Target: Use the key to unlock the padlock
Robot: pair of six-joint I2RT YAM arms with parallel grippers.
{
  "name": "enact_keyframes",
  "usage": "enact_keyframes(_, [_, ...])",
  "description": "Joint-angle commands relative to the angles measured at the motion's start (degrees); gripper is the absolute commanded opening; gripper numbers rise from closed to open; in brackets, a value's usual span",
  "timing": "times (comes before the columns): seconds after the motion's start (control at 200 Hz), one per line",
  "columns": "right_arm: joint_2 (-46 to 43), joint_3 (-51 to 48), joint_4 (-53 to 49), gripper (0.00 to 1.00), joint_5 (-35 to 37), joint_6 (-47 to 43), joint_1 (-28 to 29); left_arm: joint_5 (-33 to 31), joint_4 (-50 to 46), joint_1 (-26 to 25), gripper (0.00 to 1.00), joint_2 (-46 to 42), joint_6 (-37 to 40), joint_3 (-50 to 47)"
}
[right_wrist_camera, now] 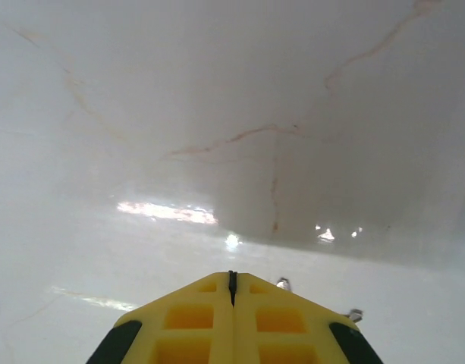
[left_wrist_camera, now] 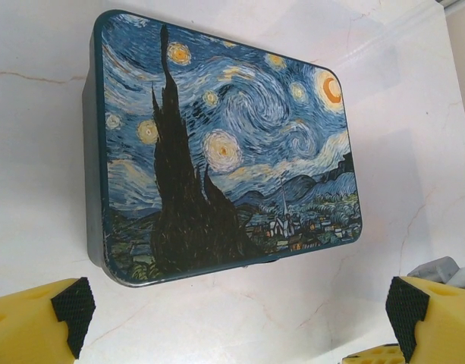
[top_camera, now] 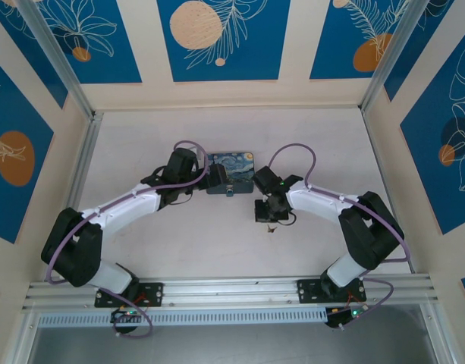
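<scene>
The painted night-sky box [top_camera: 234,171] [left_wrist_camera: 224,144] lies flat at mid-table. A tiny bluish-silver padlock [top_camera: 229,192] sits at the middle of its near edge. My left gripper [top_camera: 218,178] [left_wrist_camera: 240,322] hovers over the box's near-left side, open wide with nothing between its fingers [left_wrist_camera: 65,311]. To the right of the box, my right gripper [top_camera: 269,220] [right_wrist_camera: 232,292] points down at the bare table. Its jaws are pressed together. Two small shiny metal bits [right_wrist_camera: 283,284] peek out beside the right finger.
A small dark latch [left_wrist_camera: 276,259] shows on the box's near edge. A grey-blue shape [left_wrist_camera: 444,269] peeks from behind my left gripper's right finger; I cannot tell what it is. White marbled tabletop [top_camera: 179,243] surrounds the box, with walls on three sides.
</scene>
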Motion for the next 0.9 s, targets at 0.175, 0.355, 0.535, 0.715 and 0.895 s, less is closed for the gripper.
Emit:
enact_keyframes(0.175, [-3.1, -1.0, -2.0, 0.5, -0.2, -0.3, 0.5, -1.1, -1.0, -0.4, 1.0, -0.7, 0.9, 1.1])
enact_keyframes(0.355, [-4.4, -3.9, -2.2, 0.58, 0.6, -2.9, 0.5, -0.6, -0.2, -0.5, 1.0, -0.1, 0.6, 0.9])
enact_keyframes(0.535, [-2.5, -3.8, -0.7, 0.58, 1.1, -3.9, 0.5, -0.3, 0.1, -0.6, 1.0, 0.1, 0.2, 0.9])
enact_keyframes(0.715, [0.6, -2.6, -0.2, 0.59, 1.5, -5.6, 0.6, -0.7, -0.3, -0.5, 1.0, -0.5, 0.3, 0.5])
enact_keyframes(0.895, [1.8, -2.3, -1.7, 0.58, 1.5, -6.7, 1.3, -0.7, -0.1, -0.5, 1.0, -0.4, 0.3, 0.4])
